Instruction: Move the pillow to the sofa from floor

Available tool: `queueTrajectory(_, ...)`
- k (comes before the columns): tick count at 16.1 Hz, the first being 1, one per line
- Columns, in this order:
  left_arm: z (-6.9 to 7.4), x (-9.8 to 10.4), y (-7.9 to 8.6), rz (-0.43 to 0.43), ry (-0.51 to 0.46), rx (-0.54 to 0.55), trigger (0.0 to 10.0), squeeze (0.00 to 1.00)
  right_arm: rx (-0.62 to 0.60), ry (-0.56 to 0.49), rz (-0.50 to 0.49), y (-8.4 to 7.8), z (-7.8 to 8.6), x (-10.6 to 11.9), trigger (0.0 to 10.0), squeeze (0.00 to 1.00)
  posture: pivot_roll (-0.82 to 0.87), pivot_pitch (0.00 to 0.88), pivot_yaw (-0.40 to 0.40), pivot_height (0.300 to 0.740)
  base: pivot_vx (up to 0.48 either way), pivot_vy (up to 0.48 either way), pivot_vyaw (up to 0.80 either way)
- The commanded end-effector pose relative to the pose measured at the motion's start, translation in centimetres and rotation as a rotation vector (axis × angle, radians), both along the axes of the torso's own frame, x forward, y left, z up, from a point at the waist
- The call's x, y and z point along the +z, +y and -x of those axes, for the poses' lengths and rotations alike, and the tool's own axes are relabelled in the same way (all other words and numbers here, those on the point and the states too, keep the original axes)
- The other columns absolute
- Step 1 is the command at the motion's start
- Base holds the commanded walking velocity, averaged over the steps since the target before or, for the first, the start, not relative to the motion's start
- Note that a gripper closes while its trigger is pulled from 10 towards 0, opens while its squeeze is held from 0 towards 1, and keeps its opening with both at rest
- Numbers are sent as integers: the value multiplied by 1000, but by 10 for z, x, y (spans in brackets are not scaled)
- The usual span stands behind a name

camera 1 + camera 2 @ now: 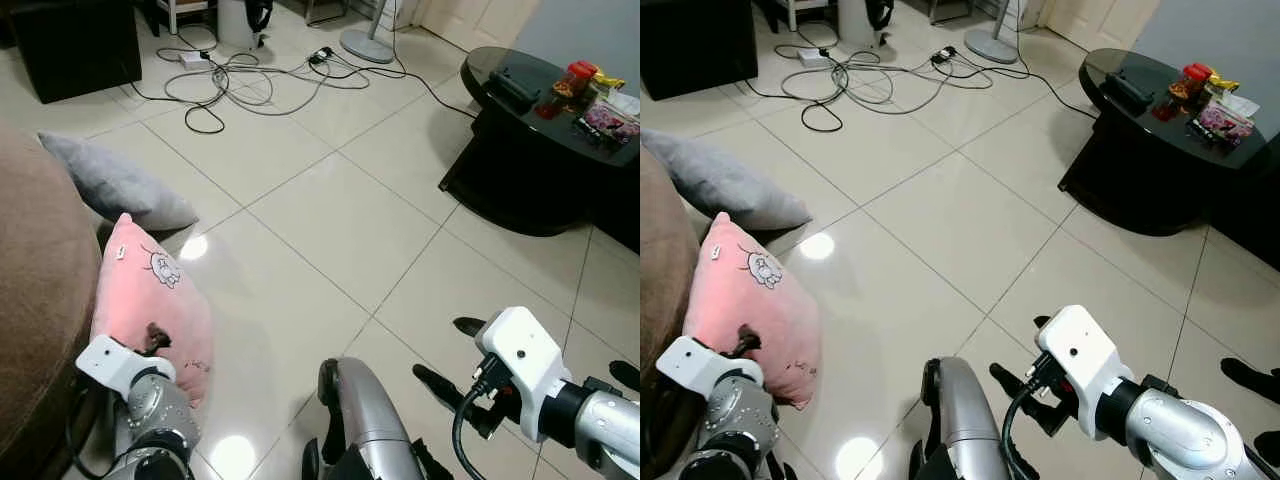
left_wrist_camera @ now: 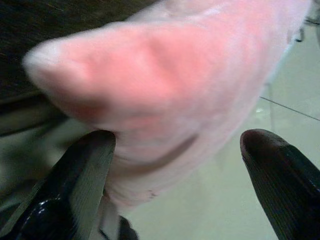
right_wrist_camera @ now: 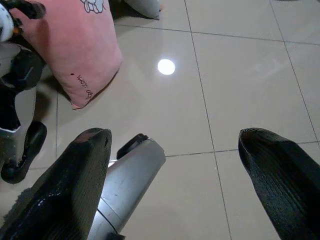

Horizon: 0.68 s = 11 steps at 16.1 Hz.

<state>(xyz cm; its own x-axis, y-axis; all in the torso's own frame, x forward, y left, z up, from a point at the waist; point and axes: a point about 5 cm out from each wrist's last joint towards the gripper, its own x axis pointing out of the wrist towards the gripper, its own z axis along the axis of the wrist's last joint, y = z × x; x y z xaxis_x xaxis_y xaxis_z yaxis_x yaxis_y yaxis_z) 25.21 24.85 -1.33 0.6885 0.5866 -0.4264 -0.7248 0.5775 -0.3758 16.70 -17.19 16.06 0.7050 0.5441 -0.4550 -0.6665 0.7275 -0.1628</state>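
- Reaching in with my left gripper [image 2: 175, 165], fingers spread around a corner of the pink pillow [image 1: 150, 300], not yet pinching.
- Pillow leans against the sofa [image 1: 35, 300], bottom apparently on the floor; lifting remains.
- Right gripper [image 3: 175, 170] hangs spread, away from the sofa.

The sofa [image 1: 35, 300] is cut off by the left edge. The pillow [image 2: 165, 95] is blurred up close in the left wrist view. Packets on the desk [image 1: 520, 130] are too small to tell. The grey cushion [image 1: 115, 185] runs partly behind the sofa.

bright, glare spots, blurred close-up
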Motion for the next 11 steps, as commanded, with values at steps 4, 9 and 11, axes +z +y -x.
queueTrajectory(4, -6, -2, -18, 44, -33, -97, 588, 0, -19, 9, 18, -5, 3, 5, 10000, 0, -456, 81, -272, 547, 0, 0, 0)
queueTrajectory(9, -4, -4, -18, 12, -8, -135, 0, 0, 22, 14, 46, -4, 2, 3, 10000, 0, -428, 86, -266, 547, 0, 0, 0)
queueTrajectory(11, -5, -5, -27, -47, 1, -255, 0, 0, 13, 9, 50, -7, -6, -8, 10000, 0, -340, 90, -214, 547, 0, 0, 0)
